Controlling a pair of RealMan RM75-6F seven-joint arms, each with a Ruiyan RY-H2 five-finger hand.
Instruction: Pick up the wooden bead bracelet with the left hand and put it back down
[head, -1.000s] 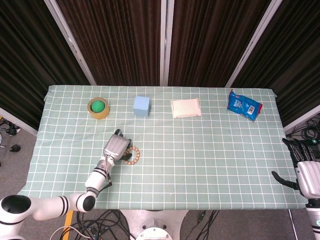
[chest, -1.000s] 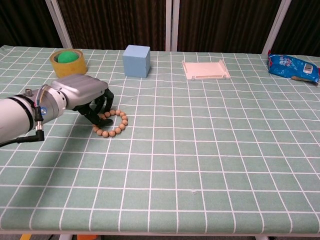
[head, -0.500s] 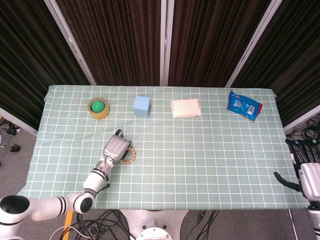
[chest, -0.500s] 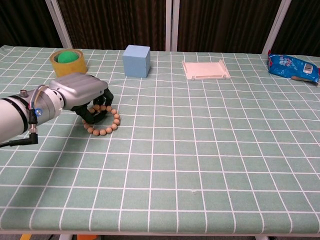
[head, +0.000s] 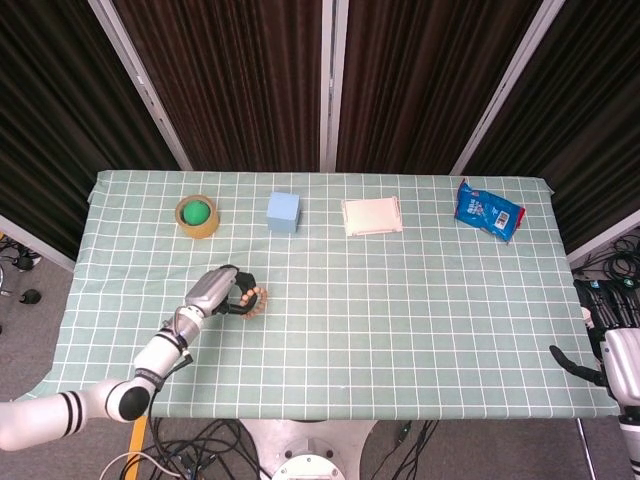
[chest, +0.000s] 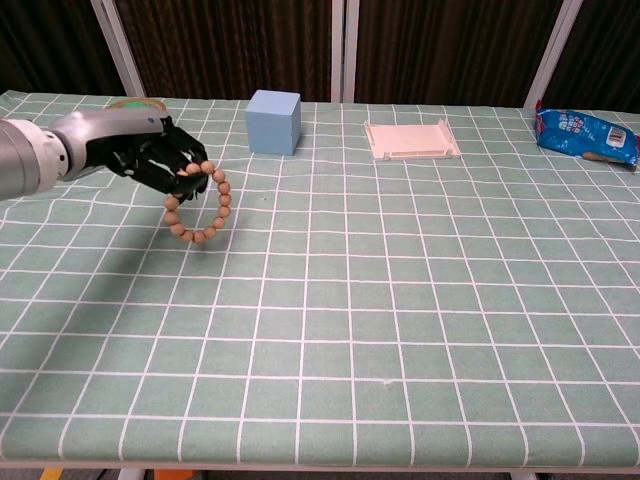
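Observation:
The wooden bead bracelet (chest: 203, 205) hangs in the air above the checked tablecloth, dangling from the curled dark fingers of my left hand (chest: 150, 152). In the head view the bracelet (head: 257, 300) shows just right of my left hand (head: 217, 293), over the left part of the table. My right hand (head: 617, 352) stays off the table's right edge, low down, holding nothing, its fingers spread.
A tape roll with a green centre (head: 197, 215) sits at the back left, partly hidden behind my left hand in the chest view. A light blue cube (chest: 273, 121), a flat cream tray (chest: 411, 139) and a blue snack bag (chest: 583, 134) line the back.
My left hand closed on the bracelet and lifted it off the cloth, moving up and slightly left; the bracelet now hangs upright. The right hand stayed about where it was.

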